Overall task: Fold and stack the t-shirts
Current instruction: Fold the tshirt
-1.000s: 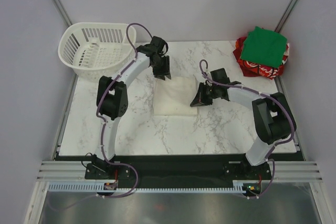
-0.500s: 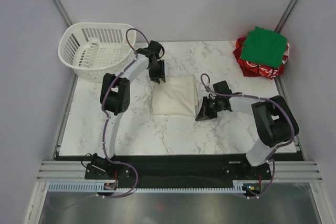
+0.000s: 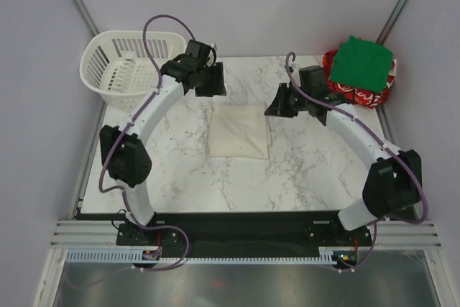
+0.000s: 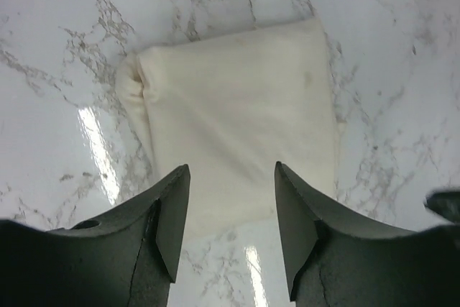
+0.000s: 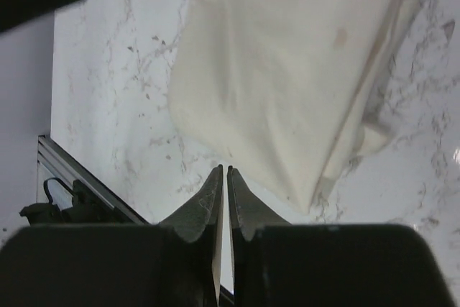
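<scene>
Cream tee (image 3: pixel 238 131): lay folded in a rough rectangle at the middle of the tabletop (image 3: pixel 180 170), flat on the marble, touched by neither gripper.
Left gripper (image 3: pixel 212 85): hung over the tabletop just beyond the cream tee's far-left corner, clear of the cloth.
Left jaws: in the left wrist view the left gripper (image 4: pixel 230 177) stood wide and empty, with the cream tee (image 4: pixel 237 98) showing through the gap below.
Right gripper (image 3: pixel 279 104): hovered just off the cream tee's far-right corner, also apart from it.
Right jaws: in the right wrist view the right gripper (image 5: pixel 224 172) was narrow, only a thin slit between the tips, with nothing in it; the cream tee (image 5: pixel 287 70) lay ahead of it.
Green tee (image 3: pixel 361 62): sat folded on top of the red tee (image 3: pixel 343 91) at the far right corner.
Basket (image 3: pixel 122 70): stood at the far left corner, partly past the tabletop's edge.
</scene>
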{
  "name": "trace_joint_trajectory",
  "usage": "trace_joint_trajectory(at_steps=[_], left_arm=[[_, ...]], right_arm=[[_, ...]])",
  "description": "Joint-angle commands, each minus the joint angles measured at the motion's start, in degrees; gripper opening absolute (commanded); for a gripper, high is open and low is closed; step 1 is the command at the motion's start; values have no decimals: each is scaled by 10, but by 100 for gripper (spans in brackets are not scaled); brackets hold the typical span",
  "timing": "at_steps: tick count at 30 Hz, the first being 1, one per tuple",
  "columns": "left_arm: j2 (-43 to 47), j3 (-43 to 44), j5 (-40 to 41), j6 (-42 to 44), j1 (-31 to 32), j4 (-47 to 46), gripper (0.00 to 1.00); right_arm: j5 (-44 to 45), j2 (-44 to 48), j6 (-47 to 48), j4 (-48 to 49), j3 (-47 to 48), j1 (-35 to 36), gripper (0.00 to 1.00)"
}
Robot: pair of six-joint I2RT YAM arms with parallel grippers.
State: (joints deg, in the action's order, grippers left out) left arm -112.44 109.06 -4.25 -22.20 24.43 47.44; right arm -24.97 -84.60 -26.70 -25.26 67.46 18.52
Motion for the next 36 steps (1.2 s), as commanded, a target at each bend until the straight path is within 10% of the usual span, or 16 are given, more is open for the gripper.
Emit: trace_joint_trajectory(at_steps=[1, 11, 27, 31, 36], left_arm=[[90, -114, 20, -15, 30, -23, 57], [123, -384, 42, -78, 79, -188, 50], [189, -574, 12, -113, 85, -231, 42], [266, -571, -8, -102, 92, -215, 55], [327, -513, -16, -51, 92, -181, 73]], right_arm=[[-1, -87, 13, -13, 74, 2, 12], [17, -397, 36, -6, 332, -33, 3], [-37, -527, 14, 51, 331, -99, 8], [-32, -467, 25, 50, 320, -99, 54], [-38, -358, 20, 78, 219, -101, 80]])
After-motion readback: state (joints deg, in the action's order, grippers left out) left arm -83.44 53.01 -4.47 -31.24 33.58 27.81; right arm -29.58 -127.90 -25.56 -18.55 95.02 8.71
